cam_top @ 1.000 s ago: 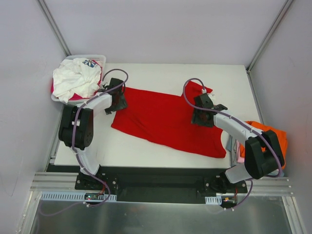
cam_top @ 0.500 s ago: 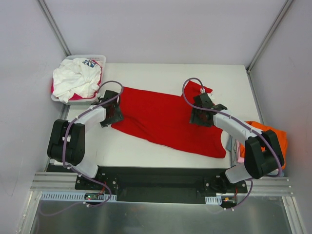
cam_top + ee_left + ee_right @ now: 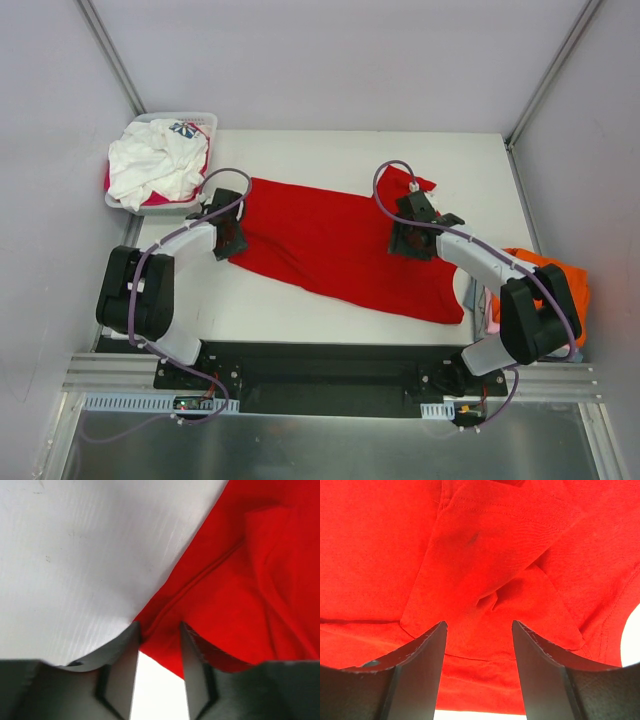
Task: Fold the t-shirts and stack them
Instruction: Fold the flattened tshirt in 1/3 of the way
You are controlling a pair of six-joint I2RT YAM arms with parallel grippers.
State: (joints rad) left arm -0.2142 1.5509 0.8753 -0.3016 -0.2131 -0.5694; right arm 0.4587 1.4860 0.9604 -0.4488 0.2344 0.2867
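A plain red t-shirt [image 3: 340, 245] lies spread flat across the middle of the white table [image 3: 300, 305]. My left gripper [image 3: 232, 240] is low at the shirt's left edge. In the left wrist view the red hem [image 3: 165, 630] sits between its narrowed jaws [image 3: 160, 630], which still stand apart with table showing between them. My right gripper [image 3: 405, 240] hovers open over the shirt's right part, near a sleeve. In the right wrist view its fingers [image 3: 479, 627] straddle a creased fold of red cloth [image 3: 490, 595] without pinching it.
A white slotted basket [image 3: 200, 118] at the table's back left corner holds a white printed shirt [image 3: 155, 165] over a magenta one [image 3: 150, 205]. An orange shirt [image 3: 555, 275] lies heaped at the table's right edge beside the right arm.
My left arm has swung down and to the left, to the shirt's left edge, and its jaws have narrowed around the hem. The right gripper has barely moved.
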